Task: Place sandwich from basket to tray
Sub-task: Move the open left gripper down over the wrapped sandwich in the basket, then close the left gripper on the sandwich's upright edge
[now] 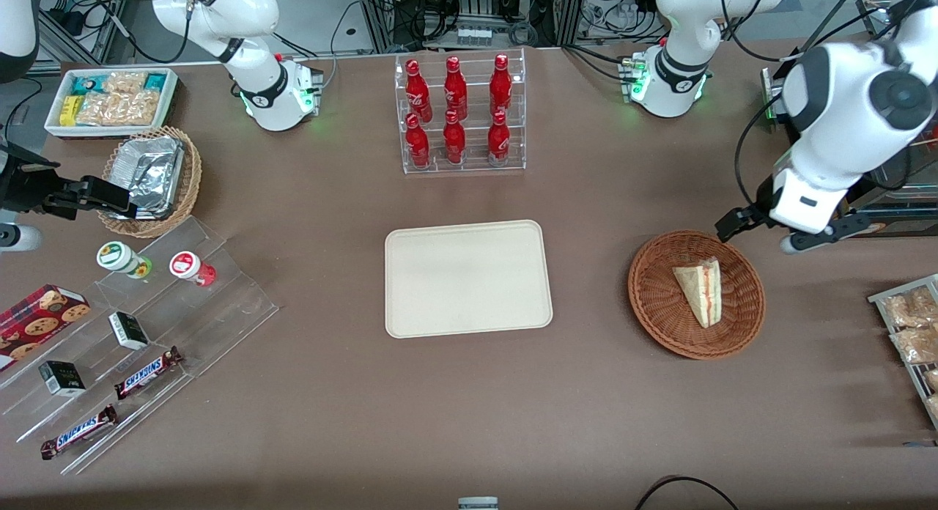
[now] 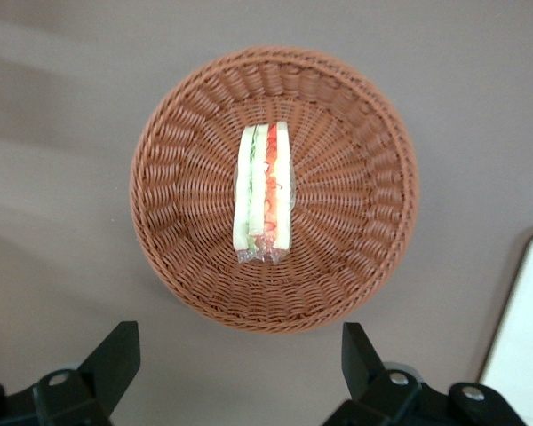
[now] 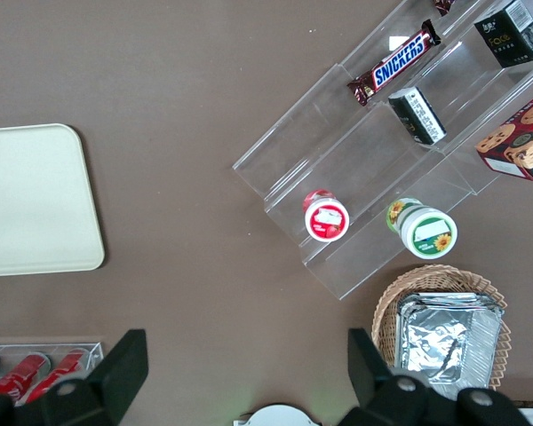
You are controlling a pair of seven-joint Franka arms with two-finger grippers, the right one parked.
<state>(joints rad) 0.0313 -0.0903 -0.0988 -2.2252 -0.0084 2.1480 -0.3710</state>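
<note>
The sandwich (image 1: pixel 700 290), a wrapped pale wedge with red and green filling stripes, lies in the middle of the round reddish-brown wicker basket (image 1: pixel 652 312). It also shows in the left wrist view (image 2: pixel 265 195), inside the basket (image 2: pixel 186 222). The cream tray (image 1: pixel 467 279) lies bare at the table's middle; its corner shows in the left wrist view (image 2: pixel 524 328). My left gripper (image 1: pixel 769 234) hovers above the table just off the basket's rim, farther from the front camera than the sandwich. In the wrist view the gripper (image 2: pixel 238 355) is open wide and empty.
A clear rack of red bottles (image 1: pixel 462 114) stands farther from the front camera than the tray. A wire rack of snack packets (image 1: pixel 912 334) sits at the working arm's end. A stepped acrylic stand (image 1: pixel 132 327), a tan foil basket (image 1: pixel 150 180) and a white bin (image 1: pixel 110 100) lie toward the parked arm's end.
</note>
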